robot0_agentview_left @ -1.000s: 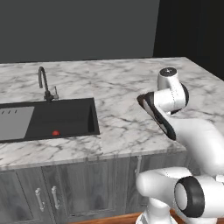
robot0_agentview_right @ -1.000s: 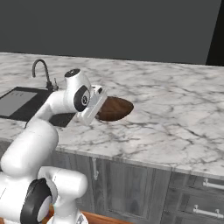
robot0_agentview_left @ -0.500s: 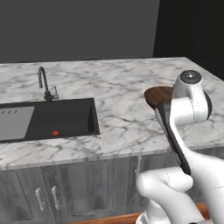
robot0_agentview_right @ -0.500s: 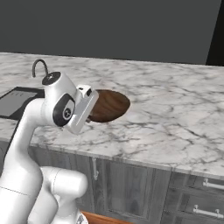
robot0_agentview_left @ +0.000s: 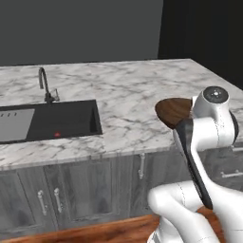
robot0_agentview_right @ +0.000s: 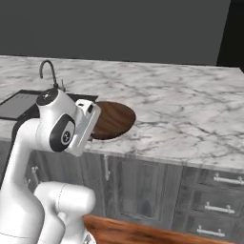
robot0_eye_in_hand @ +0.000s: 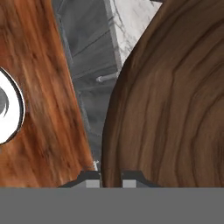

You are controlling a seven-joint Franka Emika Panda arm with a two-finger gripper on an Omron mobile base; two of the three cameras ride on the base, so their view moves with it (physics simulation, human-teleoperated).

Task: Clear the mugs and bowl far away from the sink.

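A: Across the marble tabletop (robot0_agentview_left: 123,102), what lies where?

B: Far left is the black sink (robot0_agentview_left: 52,121) with its curved tap (robot0_agentview_left: 44,84). The bowl (robot0_agentview_right: 110,119) is well to the right of it, held up at the near edge of the tabletop

A: And the pincer (robot0_eye_in_hand: 110,177)?

B: Narrow, its tips pinching the bowl's rim; in the hand view the wood-grained wall (robot0_eye_in_hand: 175,100) rises just above them

A: How will it handle?

B: It looks stiff and wooden, not fragile, probably light but wide, so held by one edge it wants to tip. A rim hold works; a slow carry seems wise

A: The red speck?

B: A small red ball (robot0_agentview_left: 57,134) inside the sink
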